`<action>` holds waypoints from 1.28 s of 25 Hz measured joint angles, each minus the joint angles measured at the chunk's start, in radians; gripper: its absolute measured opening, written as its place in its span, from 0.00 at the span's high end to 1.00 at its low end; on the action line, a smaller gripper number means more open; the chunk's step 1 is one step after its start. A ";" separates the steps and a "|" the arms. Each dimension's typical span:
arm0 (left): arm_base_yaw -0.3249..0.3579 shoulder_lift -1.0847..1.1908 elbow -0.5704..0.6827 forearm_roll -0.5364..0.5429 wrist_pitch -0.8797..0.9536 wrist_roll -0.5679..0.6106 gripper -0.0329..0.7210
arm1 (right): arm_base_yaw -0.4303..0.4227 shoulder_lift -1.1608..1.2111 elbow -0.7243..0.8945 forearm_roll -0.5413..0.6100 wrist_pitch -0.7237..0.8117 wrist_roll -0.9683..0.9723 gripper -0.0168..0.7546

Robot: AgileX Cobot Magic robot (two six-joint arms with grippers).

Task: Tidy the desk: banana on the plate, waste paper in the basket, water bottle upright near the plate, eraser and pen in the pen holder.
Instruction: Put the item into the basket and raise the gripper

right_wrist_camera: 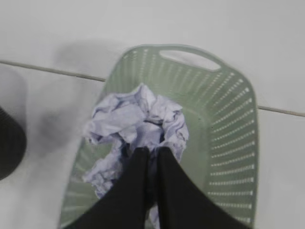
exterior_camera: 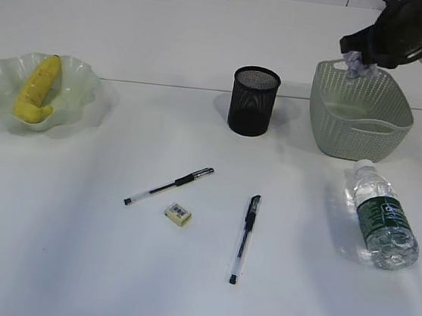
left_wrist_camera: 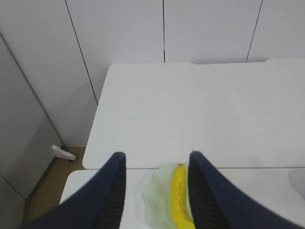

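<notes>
Here, leftmost, one banana [exterior_camera: 37, 90] lies in the plate [exterior_camera: 89, 87]. The left end effector [left_wrist_camera: 157, 164], out of the exterior view, hangs half open above it, empty. Two pens [exterior_camera: 170, 186] [exterior_camera: 245, 238] and one eraser [exterior_camera: 178, 214] lie on the worktop [exterior_camera: 71, 249] before one holder [exterior_camera: 253, 100]. The right end effector [right_wrist_camera: 151, 151], arm cut off, pinches the paper [right_wrist_camera: 136, 119] over the basket [exterior_camera: 373, 138]. One bottle [exterior_camera: 383, 219] lies on its side.

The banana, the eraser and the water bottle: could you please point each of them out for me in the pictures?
banana [exterior_camera: 35, 91], exterior view, middle of its yellow body in the dish.
eraser [exterior_camera: 178, 214], exterior view, top face with the printed label.
water bottle [exterior_camera: 384, 220], exterior view, dark green label on its side.
</notes>
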 joint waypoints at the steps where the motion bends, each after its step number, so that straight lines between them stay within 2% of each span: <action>1: 0.000 0.000 0.000 0.000 0.000 0.000 0.56 | -0.013 0.001 0.000 -0.004 -0.011 0.002 0.96; 6: 0.000 0.000 0.000 -0.003 0.000 0.000 0.56 | -0.059 0.022 -0.015 -0.007 -0.023 0.011 0.96; 19: 0.000 0.000 0.000 -0.029 0.000 0.000 0.56 | -0.065 0.104 -0.014 -0.005 -0.026 0.015 0.95; 22: 0.000 0.000 0.000 -0.029 0.000 0.000 0.57 | -0.065 0.120 -0.014 -0.003 -0.028 0.027 0.88; 27: 0.000 0.000 0.000 -0.029 0.000 0.000 0.57 | -0.065 0.138 -0.015 0.001 -0.031 0.038 0.64; 32: 0.000 0.000 0.000 -0.029 0.000 0.000 0.57 | -0.065 0.138 -0.069 0.016 0.052 0.042 0.57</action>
